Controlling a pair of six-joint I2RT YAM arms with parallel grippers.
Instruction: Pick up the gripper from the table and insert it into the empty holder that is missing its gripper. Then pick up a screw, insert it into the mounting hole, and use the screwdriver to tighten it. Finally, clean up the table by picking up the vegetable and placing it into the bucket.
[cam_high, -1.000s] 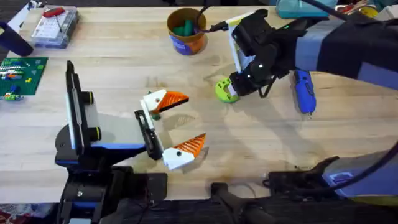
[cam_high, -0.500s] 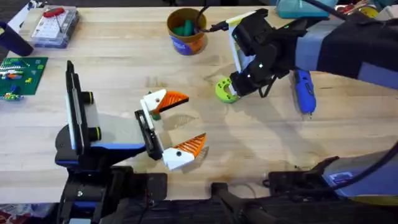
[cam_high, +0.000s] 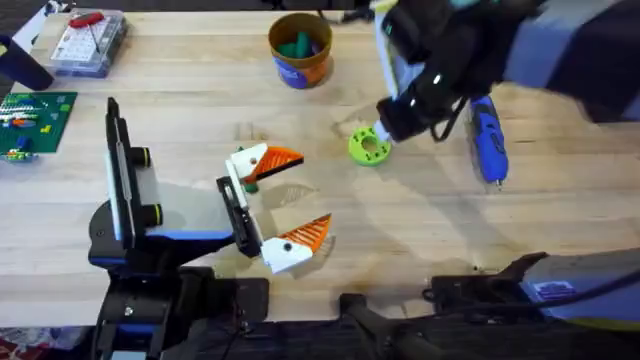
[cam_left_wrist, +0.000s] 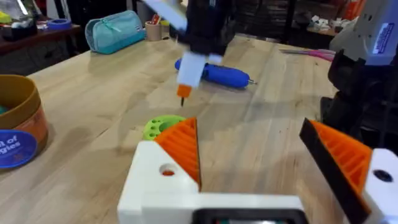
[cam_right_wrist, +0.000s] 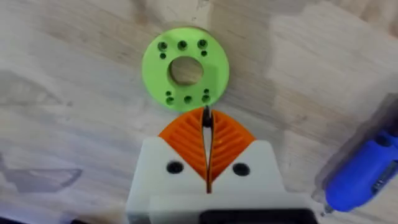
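Overhead: green disc (cam_high: 368, 148) beside screwdriver (cam_high: 488, 144), under right pincer (cam_high: 383, 130).

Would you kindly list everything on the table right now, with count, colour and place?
bucket: one, yellow-orange with a blue band, far centre, something green inside.
disc with holes: one, lime green, centre-right.
screwdriver: one, bright blue, right of the disc.
parts box: one, clear, far left.
circuit board: one, green, left edge.
right gripper: white with orange pads, shut, just above the disc.
left gripper: same colours, open.
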